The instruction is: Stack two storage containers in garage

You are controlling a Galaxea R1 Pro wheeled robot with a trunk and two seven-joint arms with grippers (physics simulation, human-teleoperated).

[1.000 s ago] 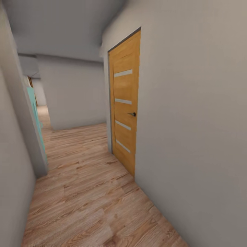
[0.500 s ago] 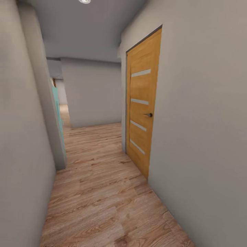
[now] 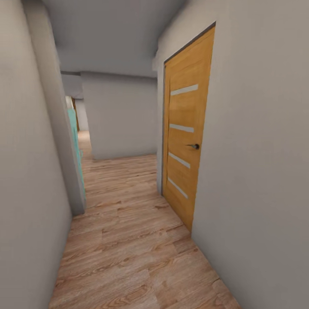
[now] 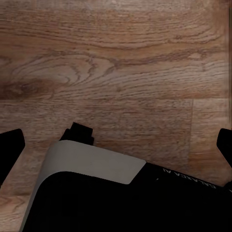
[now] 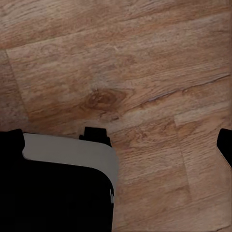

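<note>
- In transit along a narrow corridor: light wood plank floor (image 3: 128,240) underfoot, a grey left wall (image 3: 25,171) close on one side, a right-hand wall (image 3: 257,171) close on the other.
- Closed orange door (image 3: 186,141) set in the right-hand wall, four pale slats across it, dark door handle (image 3: 194,146) toward its near edge.
- Ahead, blocked by a far wall (image 3: 120,116); a teal panel (image 3: 75,141) at the left marks where the passage seems to open and run on leftward.
- Left gripper (image 4: 116,150): fingertips spread to opposite edges of the left wrist view, nothing between them but planks and the robot base (image 4: 96,193); judged wide apart and empty.
- Right gripper (image 5: 118,145): likewise splayed and empty, pointing down at the planks beside the base.
- Whereabouts of the two storage containers: cannot be told from here; no bearing from either gripper, no long axis to line up with, no arm nearer than the other.
- Decisive relation for now, as a judgement: the corridor's length running straight ahead with little side clearance, so driving rather than reaching comes first.
- Not the garage here, going by the glossy planks rather than dark concrete.
</note>
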